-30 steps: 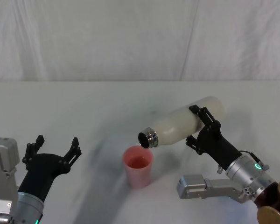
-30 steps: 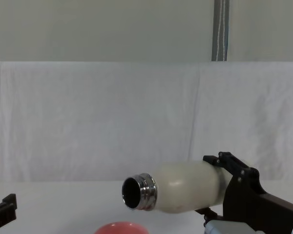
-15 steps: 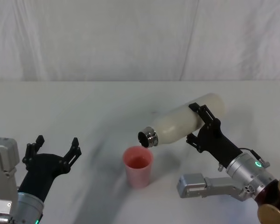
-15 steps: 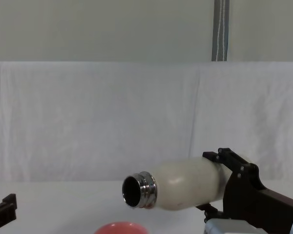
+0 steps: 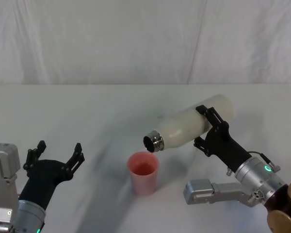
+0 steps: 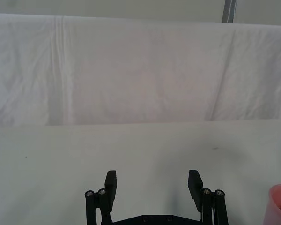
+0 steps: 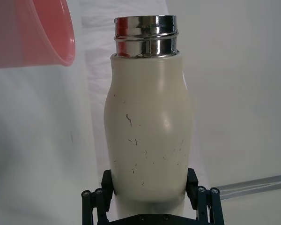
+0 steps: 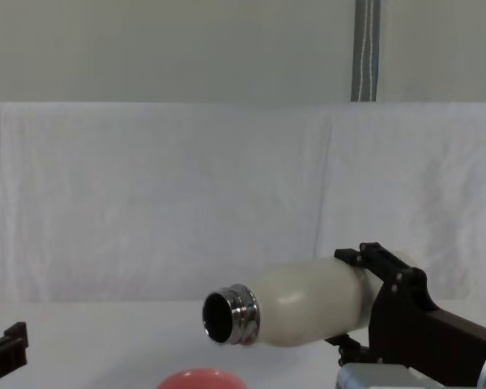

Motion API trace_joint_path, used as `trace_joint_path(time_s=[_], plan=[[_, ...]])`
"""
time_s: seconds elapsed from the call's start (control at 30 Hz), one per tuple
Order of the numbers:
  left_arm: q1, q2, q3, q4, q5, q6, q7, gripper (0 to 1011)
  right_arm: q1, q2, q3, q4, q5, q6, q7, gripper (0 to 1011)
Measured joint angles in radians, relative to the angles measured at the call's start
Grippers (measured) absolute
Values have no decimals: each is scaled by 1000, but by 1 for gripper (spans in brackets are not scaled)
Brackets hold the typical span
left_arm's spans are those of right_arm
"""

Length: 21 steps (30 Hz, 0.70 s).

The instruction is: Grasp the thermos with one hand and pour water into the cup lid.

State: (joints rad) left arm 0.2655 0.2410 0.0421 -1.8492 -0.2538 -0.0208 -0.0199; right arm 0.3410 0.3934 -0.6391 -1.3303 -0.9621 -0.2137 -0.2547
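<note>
Right gripper [image 5: 209,127] is clamped round the thermos [image 5: 191,127] lower body, w/ the bottle tipped nearly flat, so its steel neck [image 5: 153,141] hangs just above & slightly far of the cup lid [image 5: 144,172], which stands near-centre on the table [image 5: 87,111]; no stream visible, so prob. needs more tilt. Left gripper [image 5: 56,154] idles near-left, fingers apart.

The thermos [image 7: 149,136] has a smooth cream body with a soft sheen and small dark scuffs; its threaded neck is mirror-bright steel; the cup lid [image 5: 144,172] looks like smooth pink plastic; wrinkled white cloth [image 5: 136,39] hangs behind the matt white bench [image 5: 87,111].
</note>
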Motion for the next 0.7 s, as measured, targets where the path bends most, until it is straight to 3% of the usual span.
trace_joint_path(time_s=[0.7], plan=[[0,0,0,0,0,0,0,1001,21,5,-11,16,-17,0,-22,953]])
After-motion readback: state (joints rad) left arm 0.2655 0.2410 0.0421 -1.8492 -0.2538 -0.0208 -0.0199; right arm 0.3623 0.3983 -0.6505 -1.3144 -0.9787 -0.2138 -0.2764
